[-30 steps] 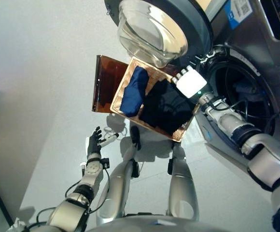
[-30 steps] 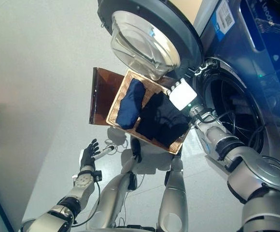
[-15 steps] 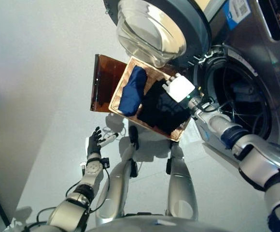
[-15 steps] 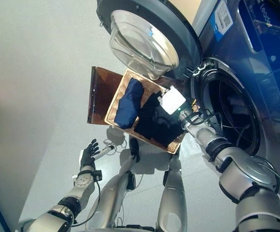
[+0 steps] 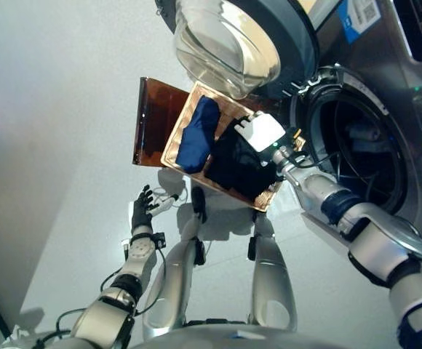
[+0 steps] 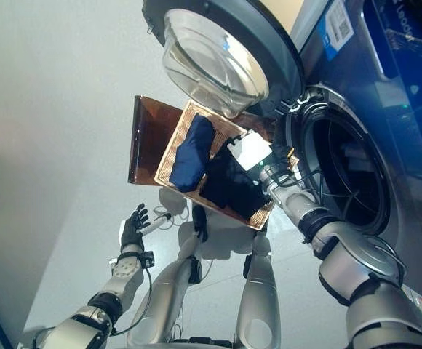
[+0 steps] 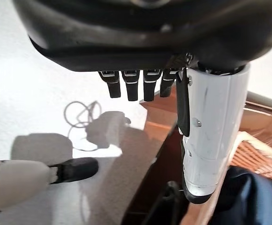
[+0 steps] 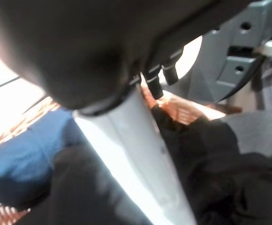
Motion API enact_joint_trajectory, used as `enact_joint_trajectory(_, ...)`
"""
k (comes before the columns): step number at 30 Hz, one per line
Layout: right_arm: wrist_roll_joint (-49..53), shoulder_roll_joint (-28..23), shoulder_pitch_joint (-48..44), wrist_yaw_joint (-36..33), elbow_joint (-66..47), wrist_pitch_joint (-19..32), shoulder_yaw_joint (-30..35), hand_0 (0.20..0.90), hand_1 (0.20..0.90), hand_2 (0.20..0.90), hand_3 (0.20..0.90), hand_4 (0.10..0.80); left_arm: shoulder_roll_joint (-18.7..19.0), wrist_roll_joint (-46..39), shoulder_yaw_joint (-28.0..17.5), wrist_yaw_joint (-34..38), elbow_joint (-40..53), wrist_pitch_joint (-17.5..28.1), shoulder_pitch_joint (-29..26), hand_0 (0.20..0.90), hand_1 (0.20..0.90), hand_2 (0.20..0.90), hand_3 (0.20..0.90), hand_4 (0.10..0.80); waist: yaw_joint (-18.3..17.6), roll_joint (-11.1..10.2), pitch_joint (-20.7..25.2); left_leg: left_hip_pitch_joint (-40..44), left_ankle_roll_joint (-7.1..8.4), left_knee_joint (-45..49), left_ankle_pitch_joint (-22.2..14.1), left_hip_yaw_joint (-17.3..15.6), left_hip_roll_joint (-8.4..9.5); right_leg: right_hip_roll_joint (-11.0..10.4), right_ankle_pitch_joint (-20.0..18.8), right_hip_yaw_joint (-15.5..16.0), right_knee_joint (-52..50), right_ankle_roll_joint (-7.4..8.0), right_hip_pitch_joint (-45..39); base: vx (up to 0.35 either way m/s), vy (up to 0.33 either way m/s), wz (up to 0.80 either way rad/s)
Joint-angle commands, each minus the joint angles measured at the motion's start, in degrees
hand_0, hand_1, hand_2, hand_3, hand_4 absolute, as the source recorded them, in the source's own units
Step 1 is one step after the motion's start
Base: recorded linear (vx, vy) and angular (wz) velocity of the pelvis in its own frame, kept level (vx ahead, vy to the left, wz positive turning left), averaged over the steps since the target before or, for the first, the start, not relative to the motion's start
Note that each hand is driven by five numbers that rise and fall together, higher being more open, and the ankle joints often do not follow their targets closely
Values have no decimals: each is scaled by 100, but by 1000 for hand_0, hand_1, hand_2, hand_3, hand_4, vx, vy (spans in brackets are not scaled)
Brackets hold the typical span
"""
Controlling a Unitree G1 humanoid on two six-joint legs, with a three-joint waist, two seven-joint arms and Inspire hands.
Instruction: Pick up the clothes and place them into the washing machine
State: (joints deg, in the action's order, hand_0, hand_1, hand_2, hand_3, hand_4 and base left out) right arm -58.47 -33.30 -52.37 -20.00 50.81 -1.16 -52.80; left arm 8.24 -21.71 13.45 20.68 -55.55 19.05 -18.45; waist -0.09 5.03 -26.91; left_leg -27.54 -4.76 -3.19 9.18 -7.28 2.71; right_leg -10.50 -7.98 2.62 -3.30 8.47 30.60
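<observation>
A woven basket (image 5: 268, 198) sits on a brown stand in front of the washing machine. It holds a folded blue garment (image 5: 197, 134) on its left side and a crumpled black garment (image 5: 233, 169) on its right. My right hand (image 5: 259, 132), white-covered thumb (image 8: 136, 140) forward, hovers open just over the black garment (image 8: 220, 159), with the blue garment (image 8: 23, 150) beside it. Low on the left, away from the basket, my left hand (image 5: 142, 211) hangs open and idle, with its thumb (image 7: 206, 140) straight.
The washing machine's drum opening (image 5: 356, 156) gapes at the right, with some pale laundry inside. Its round glass door (image 5: 229, 43) swings out above the basket. The brown stand juts out past the basket's left side. Pale floor stretches to the left.
My right hand has moved left, from the basket's edge by the drum opening to above the black garment. The left hand has stayed in place.
</observation>
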Motion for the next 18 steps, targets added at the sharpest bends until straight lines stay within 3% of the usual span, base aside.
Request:
enact_joint_trajectory(1, 146, -146, -453, -129, -81, 17, 227, 900, 900, 900, 900, 800, 400, -42, -346, 263, 104, 336, -278, 900, 900, 900, 900, 800, 170, -57, -18, -139, 844, 469, -300, -90, -268, -71, 69, -89, -210, -72, -56, 0, 0, 0)
enact_joint_trajectory(18, 146, -356, -193, 41, 80, 83, 285, 900, 900, 900, 900, 800, 689, -157, -695, 317, 447, 440, -463, 900, 900, 900, 900, 800, 113, -54, -111, -306, 845, 446, -230, -98, -261, -54, -55, -196, -172, -66, 187, -14, 5, 0)
